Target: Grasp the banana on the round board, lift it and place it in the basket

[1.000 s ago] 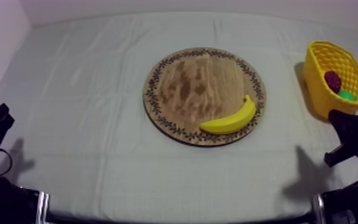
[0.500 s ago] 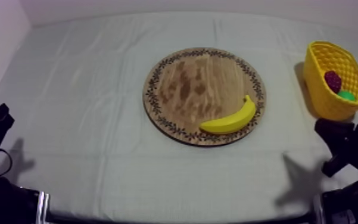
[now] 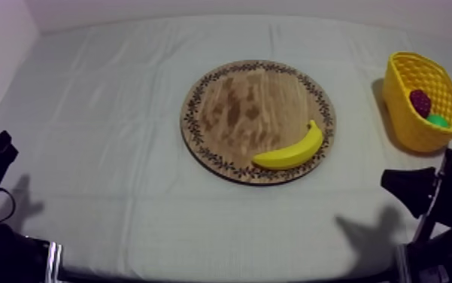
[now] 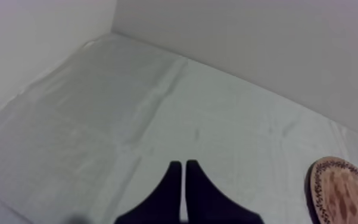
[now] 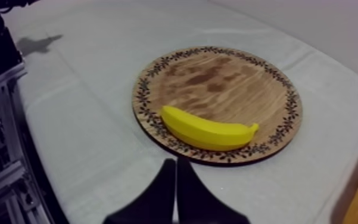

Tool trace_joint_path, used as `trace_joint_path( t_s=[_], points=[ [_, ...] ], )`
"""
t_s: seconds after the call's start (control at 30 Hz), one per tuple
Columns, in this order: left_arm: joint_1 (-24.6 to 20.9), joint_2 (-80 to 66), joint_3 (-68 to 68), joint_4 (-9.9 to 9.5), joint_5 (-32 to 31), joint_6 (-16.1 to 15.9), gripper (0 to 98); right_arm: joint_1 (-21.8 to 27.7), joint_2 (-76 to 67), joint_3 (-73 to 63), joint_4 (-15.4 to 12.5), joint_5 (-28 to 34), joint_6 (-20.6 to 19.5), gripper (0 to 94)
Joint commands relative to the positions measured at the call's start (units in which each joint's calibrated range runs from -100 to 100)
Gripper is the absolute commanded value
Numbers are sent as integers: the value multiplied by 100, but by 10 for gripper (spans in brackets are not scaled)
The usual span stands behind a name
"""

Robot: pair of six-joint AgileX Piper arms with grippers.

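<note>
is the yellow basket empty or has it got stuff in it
Not empty: the yellow basket holds a dark red fruit and something green.

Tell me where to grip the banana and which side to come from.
Grip the banana at its thick middle, across its width, coming down from above: it lies flat on the wooden board near the rim, and both ends taper. The right gripper is nearest.
</note>
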Motion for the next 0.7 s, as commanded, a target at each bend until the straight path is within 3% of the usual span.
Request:
trace_joint_path(
  t_s=[0.0,0.13,0.23,0.67],
  points=[
    [-2,2,3,-1,-1,1,1,4,568,-106,37,-283,69,5],
    [-2,2,3,-1,-1,1,1,21,1712,-763,121,-396,59,5],
    [-2,2,3,-1,-1,1,1,55,2607,-1600,202,-150,-28,5],
    [-2,2,3,-1,-1,1,1,227,5869,-5606,583,2221,-412,5]
  ],
)
